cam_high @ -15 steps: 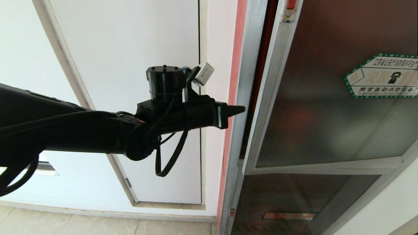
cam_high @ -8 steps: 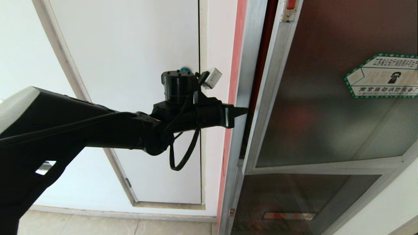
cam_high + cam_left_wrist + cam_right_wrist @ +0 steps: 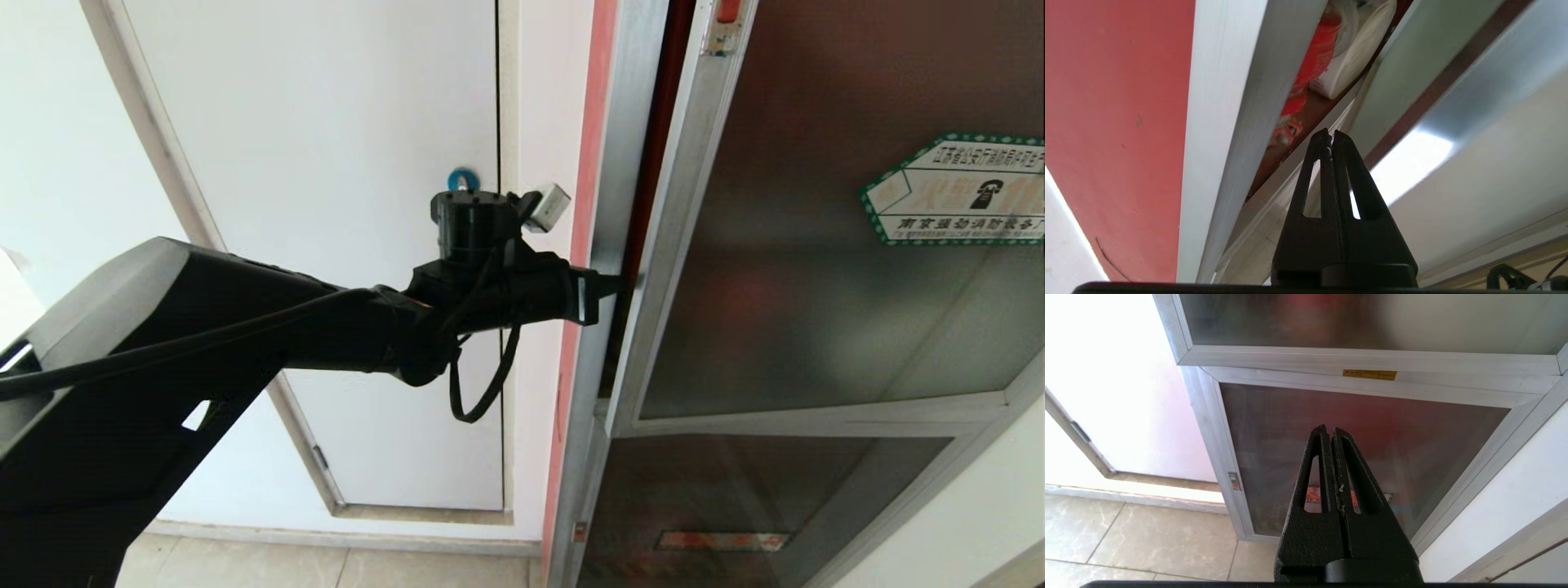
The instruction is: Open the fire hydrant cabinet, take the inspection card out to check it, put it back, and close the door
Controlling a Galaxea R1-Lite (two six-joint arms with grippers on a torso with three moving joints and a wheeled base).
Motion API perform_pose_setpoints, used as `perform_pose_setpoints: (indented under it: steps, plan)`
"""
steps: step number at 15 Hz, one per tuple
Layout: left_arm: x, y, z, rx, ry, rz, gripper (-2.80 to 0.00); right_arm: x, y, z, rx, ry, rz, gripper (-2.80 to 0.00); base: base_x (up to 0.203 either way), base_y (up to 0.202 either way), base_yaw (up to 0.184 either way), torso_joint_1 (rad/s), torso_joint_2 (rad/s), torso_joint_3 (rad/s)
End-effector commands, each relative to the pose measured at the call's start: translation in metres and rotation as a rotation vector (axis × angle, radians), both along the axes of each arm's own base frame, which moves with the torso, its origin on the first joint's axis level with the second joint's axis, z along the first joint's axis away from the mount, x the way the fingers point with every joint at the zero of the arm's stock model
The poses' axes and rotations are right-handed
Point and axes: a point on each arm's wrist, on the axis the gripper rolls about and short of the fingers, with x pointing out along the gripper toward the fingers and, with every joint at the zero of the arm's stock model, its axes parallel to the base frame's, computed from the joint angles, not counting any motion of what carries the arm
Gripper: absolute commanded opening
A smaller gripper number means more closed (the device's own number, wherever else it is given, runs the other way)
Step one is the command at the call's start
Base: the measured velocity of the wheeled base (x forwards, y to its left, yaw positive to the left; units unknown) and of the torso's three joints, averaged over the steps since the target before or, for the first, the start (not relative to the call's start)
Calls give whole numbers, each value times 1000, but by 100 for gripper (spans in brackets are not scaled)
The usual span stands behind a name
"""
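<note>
While pinched, left hand, door gap

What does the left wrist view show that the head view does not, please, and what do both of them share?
Only the left wrist view shows the cabinet's contents through the gap: a red valve and a rolled white hose.

Only the head view shows the green-bordered hexagonal telephone sticker, the white panel's blue round lock and the tiled floor.

Both show the shut left gripper at the slightly open aluminium-framed glass door's edge.
</note>
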Motion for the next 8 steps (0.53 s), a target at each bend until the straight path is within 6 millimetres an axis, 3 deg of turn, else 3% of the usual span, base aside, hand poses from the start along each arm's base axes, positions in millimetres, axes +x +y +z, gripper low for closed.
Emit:
perform_pose_setpoints:
  steps: [1,8]
  plan:
    - [5,-4,-5,7,-2,0,-280,0,0,0,0,2,1,-280,0,0,0,0,0,0]
    - [-15,-20,2,3,-9,-50,-280,0,0,0,0,2,0,-280,0,0,0,0,0,0]
